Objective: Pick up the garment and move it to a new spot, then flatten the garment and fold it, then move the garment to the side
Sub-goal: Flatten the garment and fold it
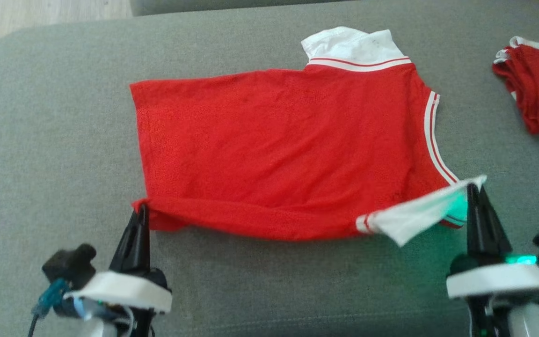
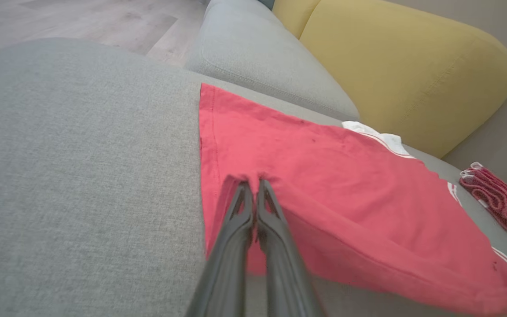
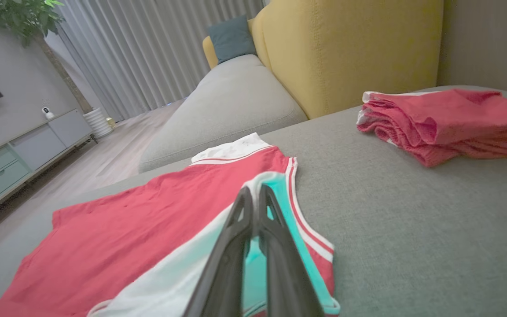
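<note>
**Both claws pinch the near edge of the red shirt on the grey seat**

The red shirt [image 1: 288, 150] lies spread across the middle of the grey seat [image 1: 40, 140]. Its hem is to the left and its white collar [image 1: 351, 44] is at the far right. Most of the cloth rests flat, but the near edge is raised off the seat and runs as a rolled ridge between the two claws.

The left claw [image 1: 142, 209] has its fingers pressed together on the near left corner of the hem. The left wrist view shows red cloth bunched at the fingertips [image 2: 242, 189].

The right claw [image 1: 474, 188] is also pressed together. It pinches the tip of a white sleeve [image 1: 414, 217] at the shirt's near right corner. The sleeve hangs stretched from that grip. A green glow falls on the white cloth just beside the fingers.

A pile of folded red clothes [image 1: 538, 89] with white trim sits on the same seat, at the far right and well apart from the shirt. Beyond the seat stand a yellow backrest [image 3: 350, 48] and another grey cushion [image 3: 231, 101]. A pale wooden floor [image 1: 40, 14] shows at the far left.
</note>
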